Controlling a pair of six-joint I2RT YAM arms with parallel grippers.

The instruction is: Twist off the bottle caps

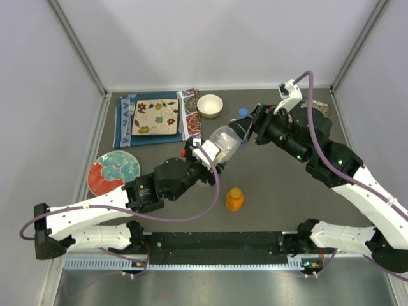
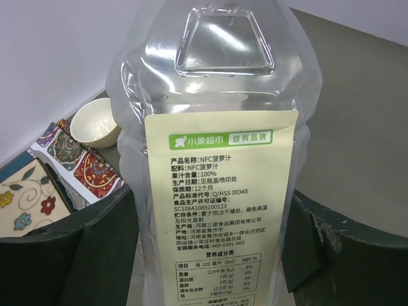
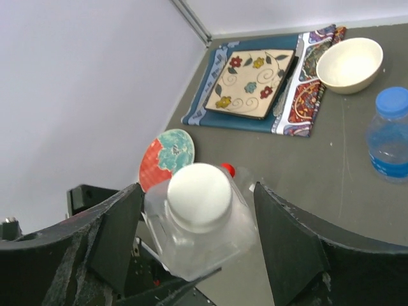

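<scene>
Left fingers (image 2: 70,261) pinch the wide clear bottle (image 2: 217,95) at mid-frame; right fingers (image 3: 306,255) stand spread either side of its white cap (image 3: 199,194), not touching.

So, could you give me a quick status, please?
Left tool shut on wide clear bottle. Right tool open, straddling its white cap. Nothing blocking the cap.

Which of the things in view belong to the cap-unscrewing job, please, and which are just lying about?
Job in hand:
wide clear bottle with white cap
blue bottle with blue cap
orange bottle
red cap, its bottle mostly hidden

Lying about:
white bowl
square flowered plate
patterned cloth
round plate
</scene>
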